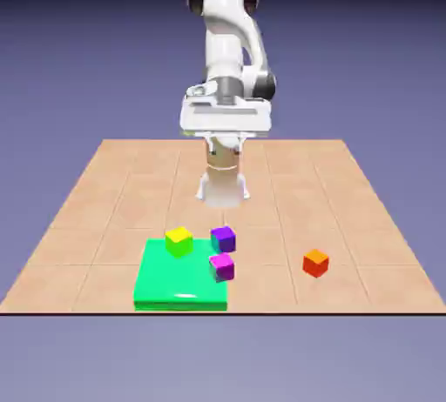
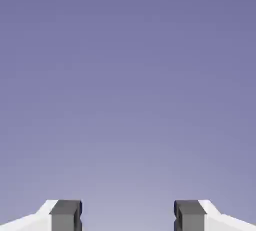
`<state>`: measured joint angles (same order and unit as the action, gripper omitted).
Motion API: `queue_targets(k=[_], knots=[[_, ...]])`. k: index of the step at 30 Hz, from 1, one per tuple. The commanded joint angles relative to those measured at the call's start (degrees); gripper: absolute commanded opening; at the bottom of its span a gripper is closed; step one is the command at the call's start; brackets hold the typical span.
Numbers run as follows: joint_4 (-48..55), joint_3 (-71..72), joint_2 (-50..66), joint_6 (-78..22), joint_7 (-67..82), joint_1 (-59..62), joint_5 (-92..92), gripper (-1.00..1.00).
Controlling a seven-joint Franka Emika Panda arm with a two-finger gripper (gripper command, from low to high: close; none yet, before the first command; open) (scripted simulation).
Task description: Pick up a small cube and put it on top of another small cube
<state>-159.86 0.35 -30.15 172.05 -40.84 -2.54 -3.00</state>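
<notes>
On the surface (image 1: 122, 183), toward the exterior view's right, the orange cube (image 1: 315, 262) sat alone, well apart from everything else. Our tool (image 2: 128, 217) was nowhere near it: the hand view showed only plain backdrop between two grey fingertips (image 2: 65, 215) standing wide apart, gripping nothing. We judged that no step of the task had begun.

Near the front edge lay a green pad (image 1: 170, 283), with a yellow cube (image 1: 179, 240) on its far edge. Two purple cubes crowded the pad's right side, the rear one (image 1: 223, 237) just beside the front one (image 1: 221, 265); we could not tell whether either rested fully on the pad.

The risks, as we judged them, came mostly from that crowding. If we chose a purple cube as the base, wide fingers lowering the orange cube might nudge its neighbour or tip the base. A base half on the pad's edge could sit tilted and shed the load. An off-centre grasp on the orange cube might twist it, spoiling the stack's alignment.
</notes>
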Motion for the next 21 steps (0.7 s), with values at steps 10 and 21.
queue_targets(k=[10, 21], knots=[[9.5, 2.9, 20.8, -16.3, 13.4, -15.3, -24.9, 0.00], [19.9, 6.1, 43.6, -34.2, 28.1, -32.2, -52.2, 0.00]])
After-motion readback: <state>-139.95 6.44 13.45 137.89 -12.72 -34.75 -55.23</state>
